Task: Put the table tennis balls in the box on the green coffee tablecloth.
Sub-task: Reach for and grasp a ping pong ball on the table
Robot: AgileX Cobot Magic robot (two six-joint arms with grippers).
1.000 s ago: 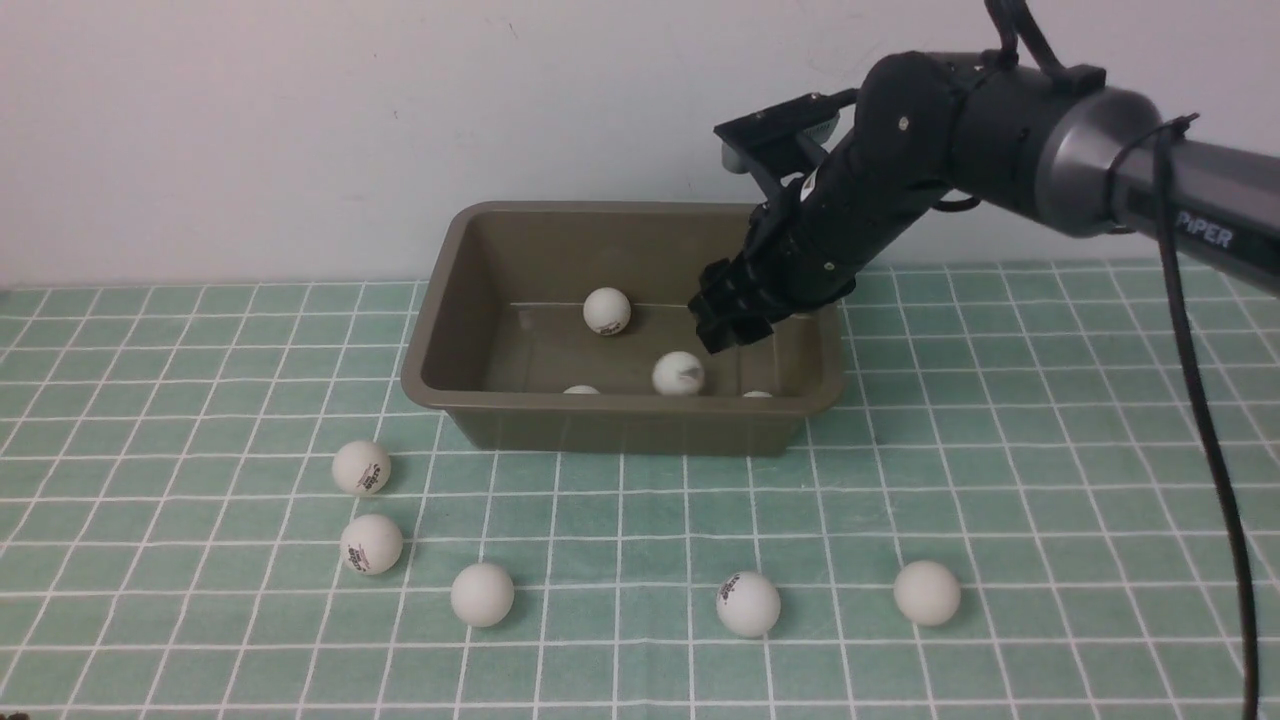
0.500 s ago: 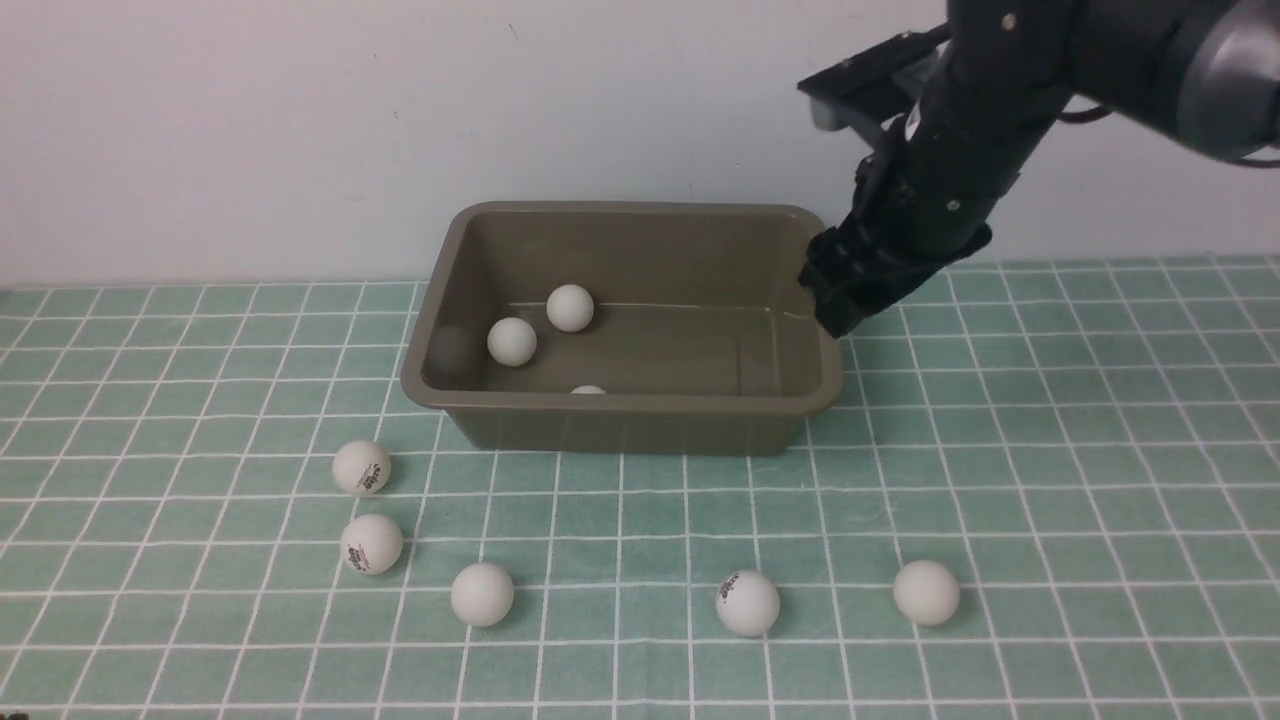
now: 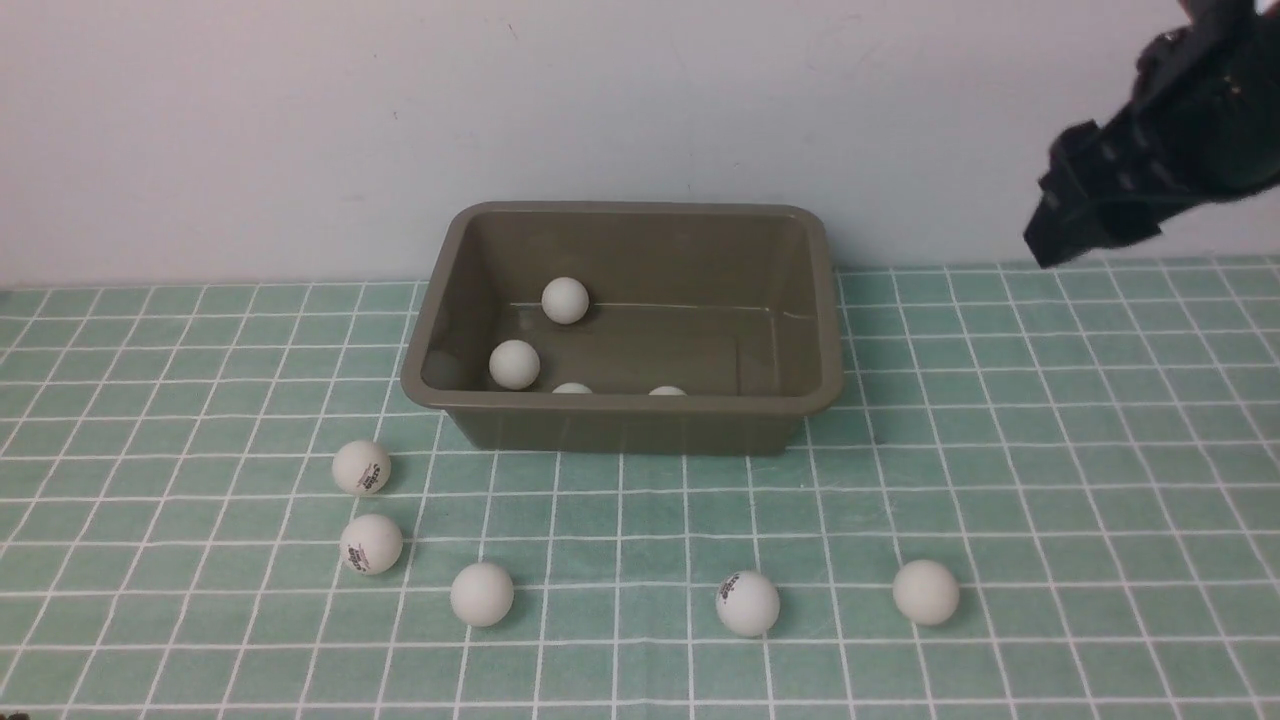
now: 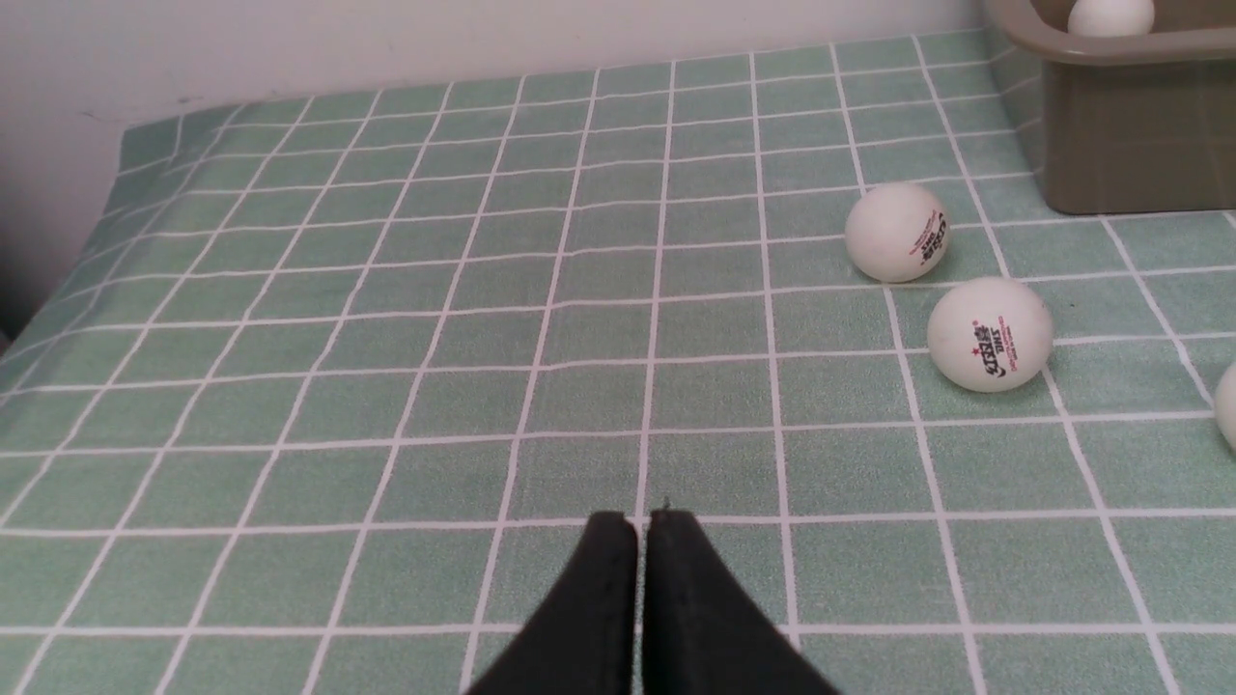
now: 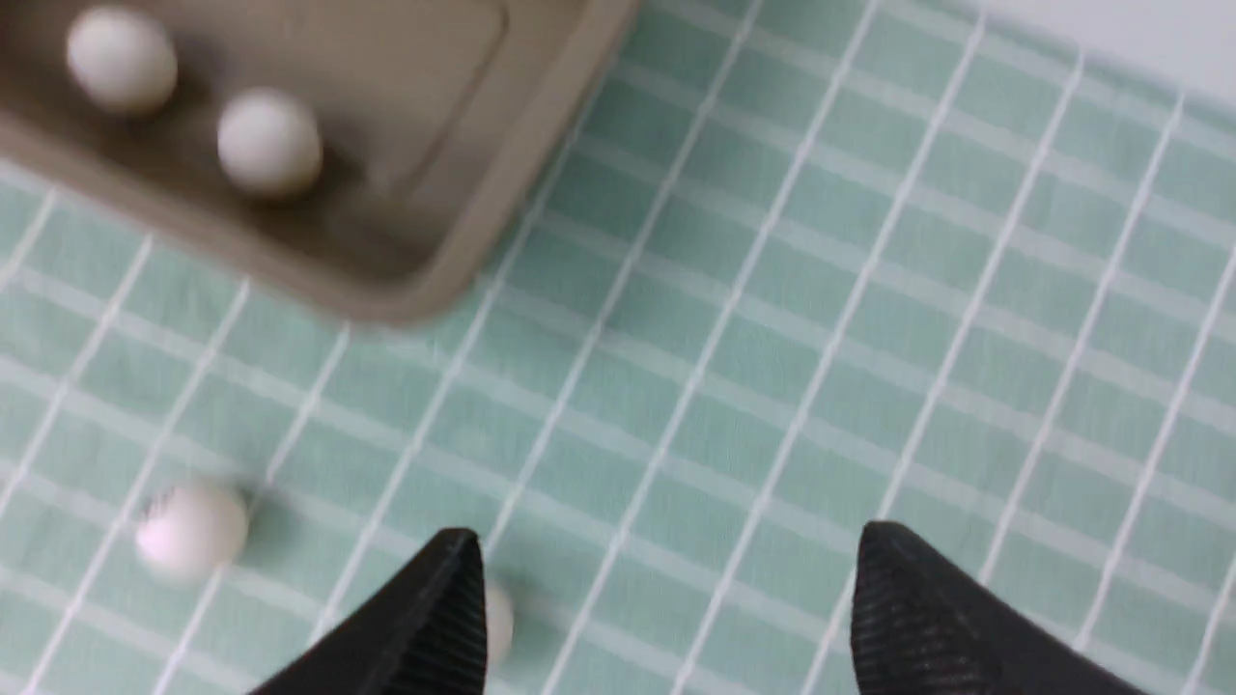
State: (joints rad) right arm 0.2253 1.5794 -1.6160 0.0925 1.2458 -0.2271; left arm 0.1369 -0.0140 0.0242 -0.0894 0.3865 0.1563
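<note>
The left gripper (image 4: 642,526) hangs low over the green coffee tablecloth (image 3: 1050,480) at the far left; its jaws are pressed together with nothing between them. The cloth is mint green, ruled into small squares by thin white lines.

Next come two matte white table tennis balls close together, near the box's left front corner: the first ball (image 3: 361,467), with the second ball (image 3: 371,544) just in front of it; each carries a small printed logo, which the left wrist view shows as dark and red. The third ball (image 3: 482,594) lies a little to the right and nearer the camera; it looks plain white.

The box (image 3: 625,430) stands on the cloth at the middle, close to the wall (image 3: 300,130); it is an olive-brown tub with rounded corners, a flared rim and sloping sides. Four balls are inside: the left inner ball (image 3: 515,364) on the floor toward the left end; the far inner ball (image 3: 565,300) by the back wall; and two, the hidden left ball (image 3: 572,388) and the hidden right ball (image 3: 667,390), with only their tops showing above the near rim.

In front of the box, toward its right end, the fourth ball (image 3: 748,604) shows a dark logo; the fifth ball (image 3: 926,592), further right, looks plain.

The right gripper (image 5: 668,536) is raised at the far right, well apart from the box and blurred in the front view; its jaws stand wide apart and hold nothing.
</note>
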